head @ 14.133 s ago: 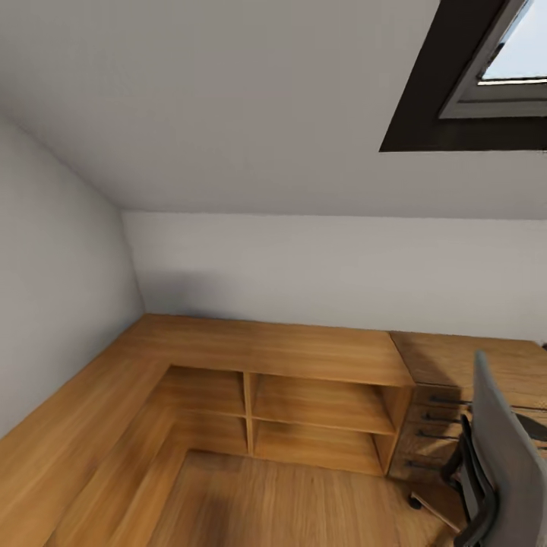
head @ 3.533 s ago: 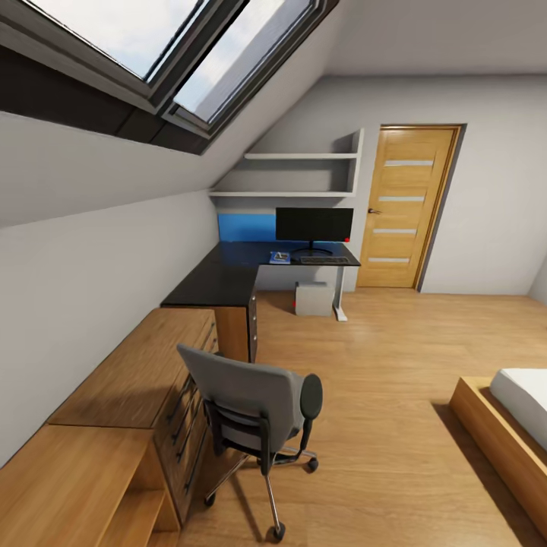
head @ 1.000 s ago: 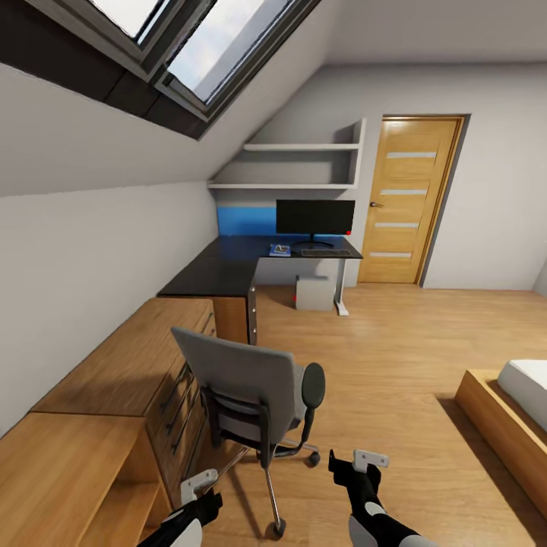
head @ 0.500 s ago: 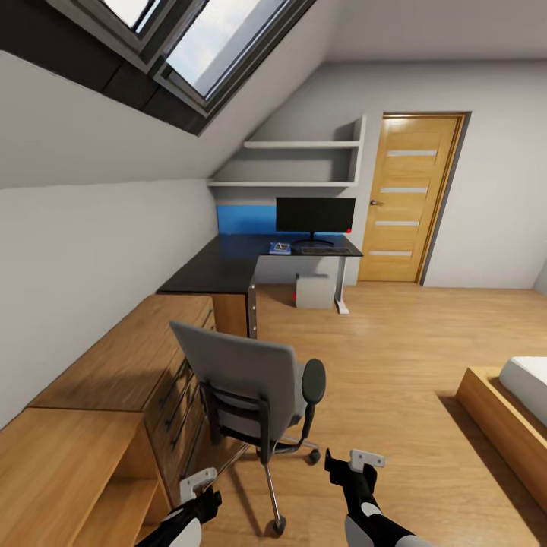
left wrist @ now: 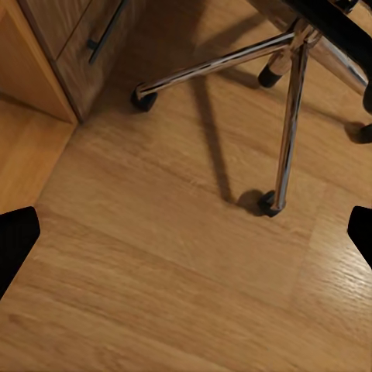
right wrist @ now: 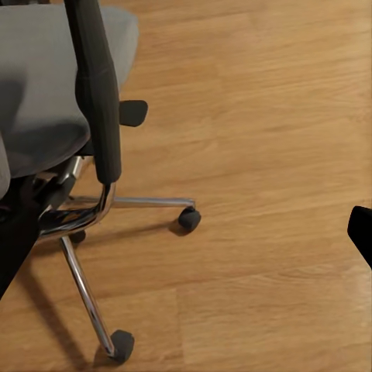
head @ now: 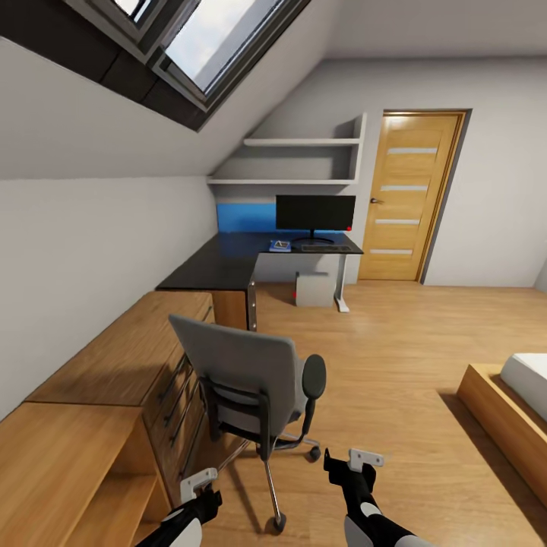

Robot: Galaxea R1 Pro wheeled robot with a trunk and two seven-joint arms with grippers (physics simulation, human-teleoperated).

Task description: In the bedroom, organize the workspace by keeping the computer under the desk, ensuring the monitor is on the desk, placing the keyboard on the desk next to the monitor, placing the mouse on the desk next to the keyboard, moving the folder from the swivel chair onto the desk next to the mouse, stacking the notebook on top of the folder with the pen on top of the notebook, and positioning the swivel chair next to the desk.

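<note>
The swivel chair point(head: 243, 372) stands just ahead of me with its grey back toward me, beside the wooden dresser. Its seat point(right wrist: 46, 93) and chrome base point(left wrist: 291, 116) show close up. Far ahead the black desk point(head: 216, 267) carries the monitor point(head: 314, 213) and the keyboard point(head: 325, 248), and the computer point(head: 314, 289) sits beneath it. A flat blue folder point(head: 279, 245) lies left of the keyboard. Mouse, notebook and pen are too small to make out. My left gripper point(head: 203, 490) point(left wrist: 186, 236) and right gripper point(head: 352, 463) point(right wrist: 186, 232) hang open above the floor, holding nothing.
A light wooden dresser point(head: 125, 365) and low shelving run along the left wall. A wooden door point(head: 410, 197) is at the far right of the desk. A bed point(head: 516, 395) juts in at the right. Bare floor point(head: 395, 357) lies between chair and bed.
The view turned from a wooden corner shelf to the desk side of the room. Both arms rose into view. Over the last second the view crept slightly closer to the chair.
</note>
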